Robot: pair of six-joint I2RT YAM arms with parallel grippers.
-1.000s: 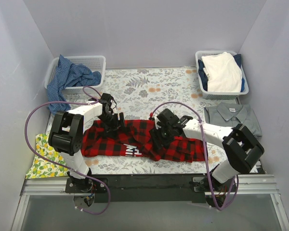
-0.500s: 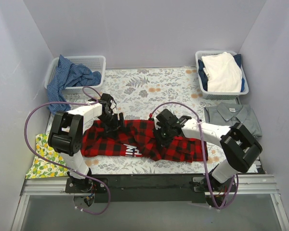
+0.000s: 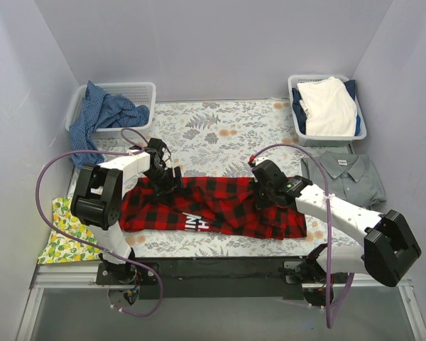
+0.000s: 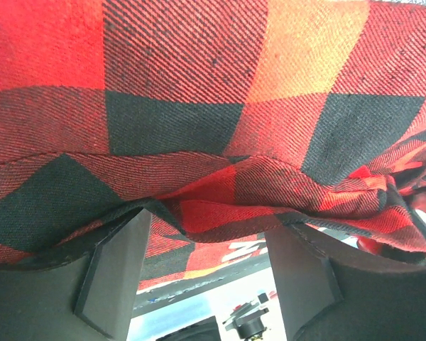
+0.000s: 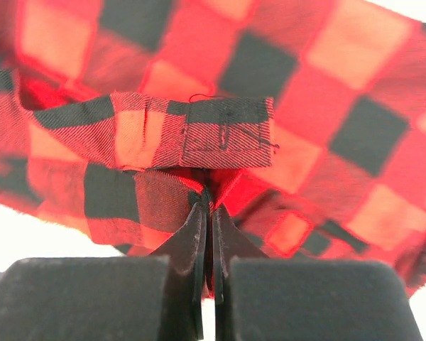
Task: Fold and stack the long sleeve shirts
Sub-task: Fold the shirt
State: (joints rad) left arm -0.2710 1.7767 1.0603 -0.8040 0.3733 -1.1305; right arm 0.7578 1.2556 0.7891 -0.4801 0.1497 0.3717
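Mid-fold on the red-and-black buffalo-plaid flannel long sleeve shirt (image 3: 220, 211), stretched lengthwise across the near floral counter (image 3: 220, 135), with right gripper (image 5: 207, 197) pinched tight on its cloth and left gripper (image 3: 164, 177) spread apart over its left half, next likely needing left to clamp before lifting both.

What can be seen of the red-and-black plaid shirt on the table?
The red-and-black plaid shirt is soft woven flannel with white lettering at its near edge. It lies crumpled in a long strip across the floral table cover, partly folded. The right gripper is shut on a fold beside a stitched tab; the open left gripper sits on its left half.
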